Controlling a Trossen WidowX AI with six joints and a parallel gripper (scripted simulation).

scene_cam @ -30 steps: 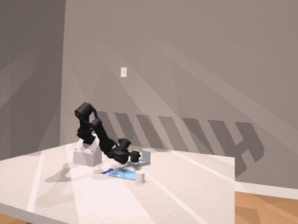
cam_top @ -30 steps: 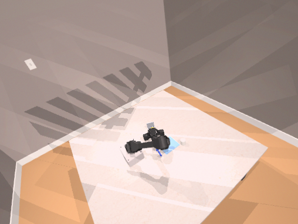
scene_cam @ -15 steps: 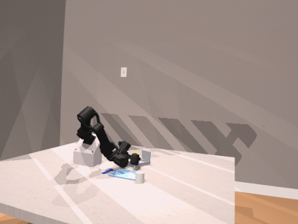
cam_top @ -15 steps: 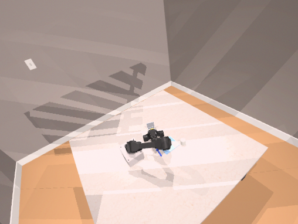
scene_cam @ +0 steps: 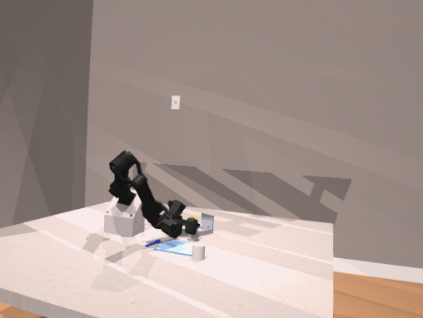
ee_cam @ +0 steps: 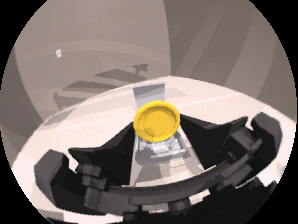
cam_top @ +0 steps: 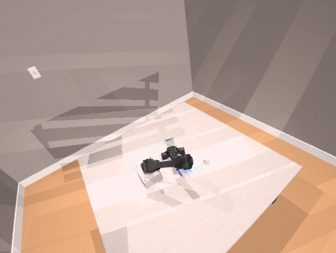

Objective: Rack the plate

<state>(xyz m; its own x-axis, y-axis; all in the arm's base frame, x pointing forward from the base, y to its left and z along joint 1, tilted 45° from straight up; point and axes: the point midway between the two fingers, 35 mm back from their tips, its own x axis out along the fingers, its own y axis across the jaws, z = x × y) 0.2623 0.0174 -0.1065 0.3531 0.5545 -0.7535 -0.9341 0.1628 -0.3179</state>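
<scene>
While our gripper point(ee_cam: 158, 137) clamps the yellow plate point(ee_cam: 156, 121), the dish rack point(ee_cam: 154, 99) stands at twelve o'clock.

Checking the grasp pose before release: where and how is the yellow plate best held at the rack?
By its rim, edge-on, as the tool holds it now: fingers on opposite edges of the upright yellow plate, coming from the arm's side. Its face is turned to the wrist camera, with the grey dish rack directly behind.
</scene>
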